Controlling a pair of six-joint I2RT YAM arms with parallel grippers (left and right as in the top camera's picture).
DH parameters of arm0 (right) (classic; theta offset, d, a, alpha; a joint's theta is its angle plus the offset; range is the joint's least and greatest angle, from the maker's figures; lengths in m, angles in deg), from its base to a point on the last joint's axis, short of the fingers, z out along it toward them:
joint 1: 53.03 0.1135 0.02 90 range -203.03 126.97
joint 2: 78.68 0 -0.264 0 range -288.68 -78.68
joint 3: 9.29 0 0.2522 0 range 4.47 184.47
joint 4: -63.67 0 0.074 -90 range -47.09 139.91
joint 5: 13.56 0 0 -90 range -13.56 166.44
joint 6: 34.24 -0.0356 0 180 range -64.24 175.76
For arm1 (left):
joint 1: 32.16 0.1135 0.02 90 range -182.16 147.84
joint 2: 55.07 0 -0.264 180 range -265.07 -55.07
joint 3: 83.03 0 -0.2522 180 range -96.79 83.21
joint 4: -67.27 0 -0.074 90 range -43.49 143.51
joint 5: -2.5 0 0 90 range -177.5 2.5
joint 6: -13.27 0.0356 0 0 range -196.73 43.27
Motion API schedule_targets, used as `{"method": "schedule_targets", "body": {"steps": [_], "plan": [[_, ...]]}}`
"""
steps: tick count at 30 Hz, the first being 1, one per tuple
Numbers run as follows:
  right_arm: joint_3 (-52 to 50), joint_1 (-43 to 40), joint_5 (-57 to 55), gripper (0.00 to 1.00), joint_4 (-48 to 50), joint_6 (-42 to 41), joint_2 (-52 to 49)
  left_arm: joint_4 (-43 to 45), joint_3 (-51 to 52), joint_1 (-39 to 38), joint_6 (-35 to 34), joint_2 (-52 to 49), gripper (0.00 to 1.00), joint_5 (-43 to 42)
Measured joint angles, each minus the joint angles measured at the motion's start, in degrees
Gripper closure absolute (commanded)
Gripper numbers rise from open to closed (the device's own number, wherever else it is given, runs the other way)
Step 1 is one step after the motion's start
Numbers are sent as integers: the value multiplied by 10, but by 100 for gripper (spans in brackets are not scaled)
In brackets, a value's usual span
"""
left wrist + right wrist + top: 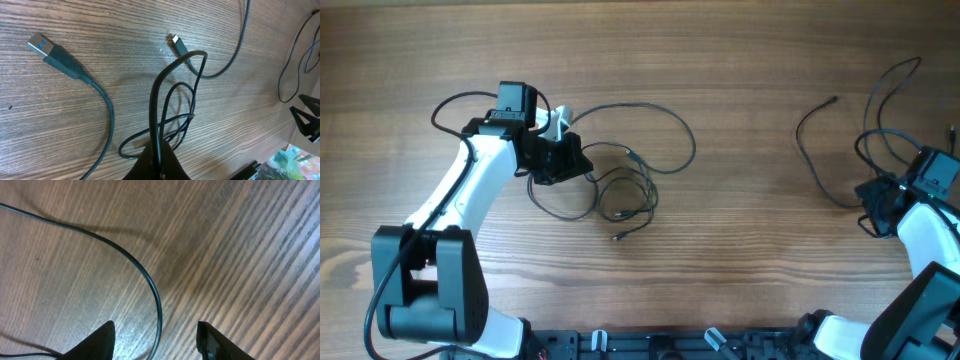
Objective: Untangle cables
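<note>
A bunch of thin black cables (620,185) lies looped on the wooden table left of centre. My left gripper (560,160) is shut on a loop of these cables (159,125), pinched between its fingers (161,167). A USB plug (42,46) and a small plug (176,42) lie loose on the wood. A separate thin black cable (815,150) lies at the right. My right gripper (880,205) is open, with that cable (150,287) running between its fingers (156,342) on the table.
More loops of thin cable (890,90) lie at the far right by the right arm. The robot base rail (660,345) runs along the table's front edge.
</note>
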Motion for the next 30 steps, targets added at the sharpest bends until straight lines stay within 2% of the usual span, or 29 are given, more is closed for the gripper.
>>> {"method": "schedule_targets", "body": {"steps": [7,9,10,12,13,19,21,23,30], "plan": [[0,0,0,46,14,-2,-39,0,0,0,0,0,96,0],[-1,0,3,53,18,-2,-42,-2,0,0,0,0,96,0],[-1,0,6,59,22,-4,-44,-2,0,0,0,0,96,0],[-1,0,13,77,30,-8,-46,-3,0,0,0,0,96,0],[-1,0,18,82,31,-7,-46,-3,0,0,0,0,96,0],[-1,0,22,84,33,-10,-46,-8,0,0,0,0,96,0],[-1,0,22,93,31,-10,-46,-9,0,0,0,0,96,0],[-1,0,22,96,14,-9,-46,-9,0,0,0,0,96,0],[-1,0,22,96,-12,-10,-46,-11,0,0,0,0,96,0]]}}
